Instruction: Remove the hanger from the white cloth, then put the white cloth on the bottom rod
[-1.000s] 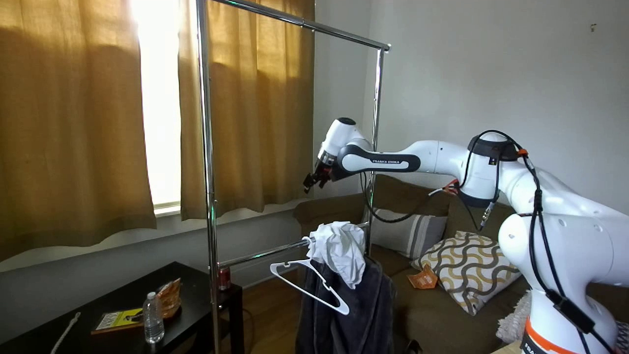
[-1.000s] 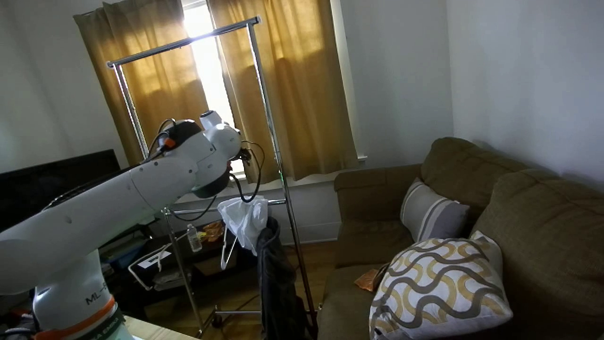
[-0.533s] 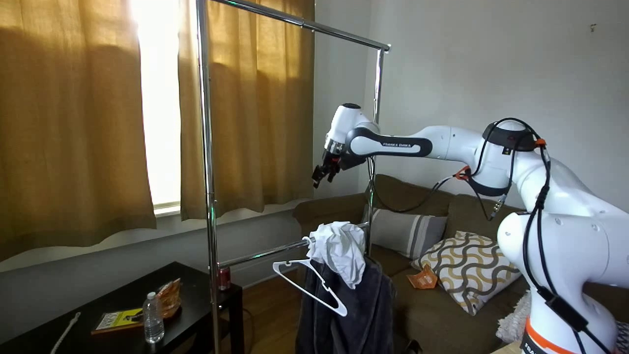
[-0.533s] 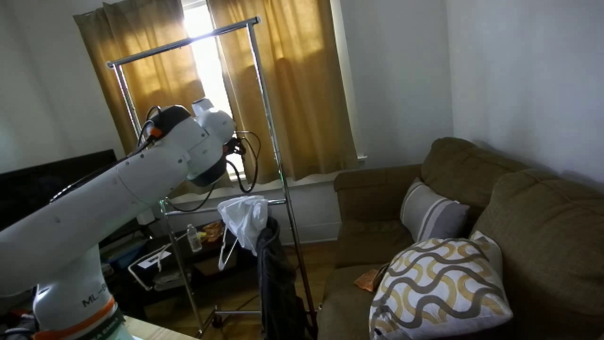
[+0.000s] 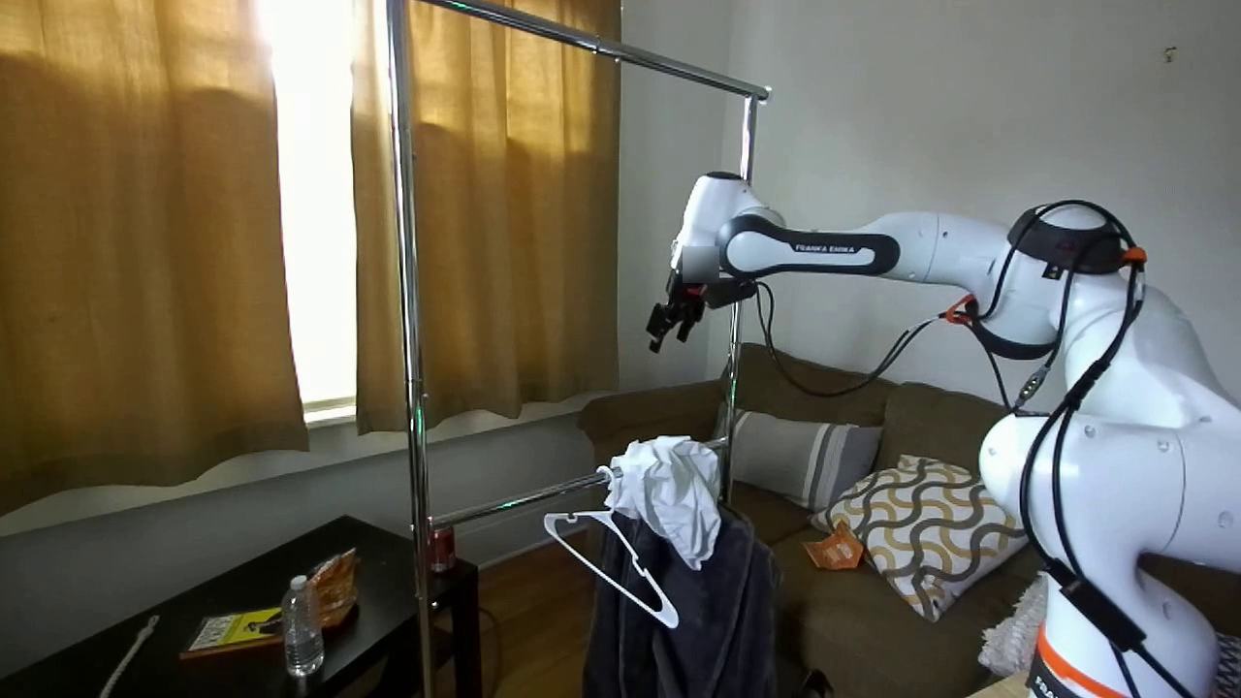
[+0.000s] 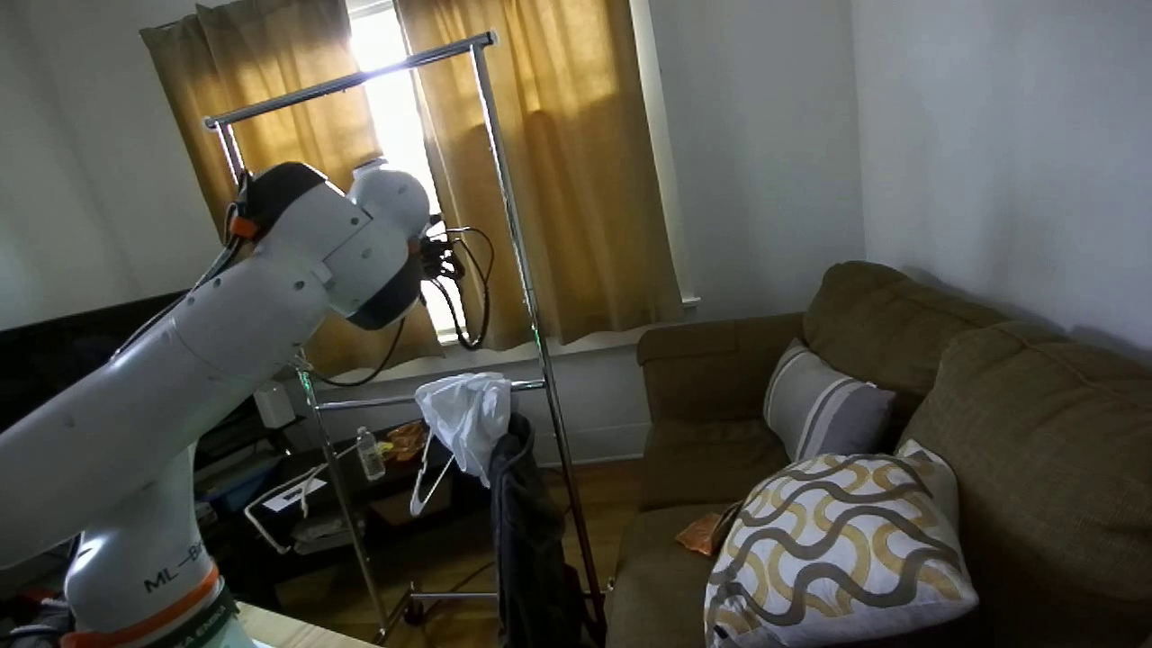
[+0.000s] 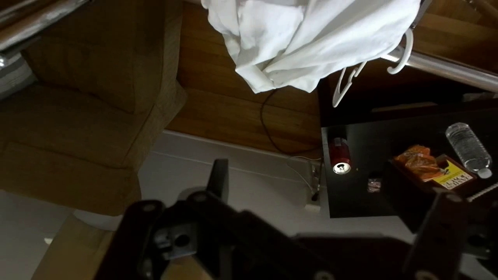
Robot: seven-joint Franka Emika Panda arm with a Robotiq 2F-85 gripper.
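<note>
Hanging on rack below jaws, seemingly: white cloth (image 5: 669, 494)

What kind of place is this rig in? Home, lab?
Looks like a home, probably a living room: brown sofa, patterned throw pillow on it, and mustard curtains. Can't rule out a furnished test space.
</note>
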